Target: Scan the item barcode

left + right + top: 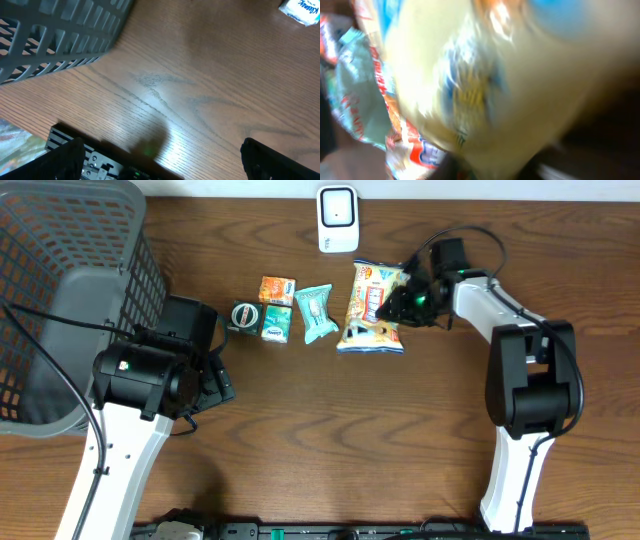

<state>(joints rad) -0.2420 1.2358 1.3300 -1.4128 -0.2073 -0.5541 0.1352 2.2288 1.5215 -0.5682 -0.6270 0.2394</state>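
**A:** Which step?

**B:** Grasping, by the look of it. Clenched with the right end effector (pixel 404 300) on the right edge of the snack bag (pixel 372 308), about halfway along (nothing but blurred wrapper in the wrist view, so cannot tell how deep the pinch goes).

**A:** And on the left?

**B:** Spread wide at the left end effector (pixel 165 167). Grasping nothing, hovering over bare desk (pixel 200 75) near the basket (pixel 60 300).

**A:** Lying where, and pointing how?

**B:** Flat on the desk, printed face up, rightmost in the row of groceries, just beside the teal packet (pixel 316 312). Runs lengthwise from near to far, with the far end aimed a little right of the white scanner (pixel 338 218).

**A:** Next?

**B:** Probably lift, then flip or tilt. No barcode to be seen on the upper face, so likely underneath. Then carry toward the scanner, code side facing its window. Calls for slow handling, given such a thin, crinkly hold.
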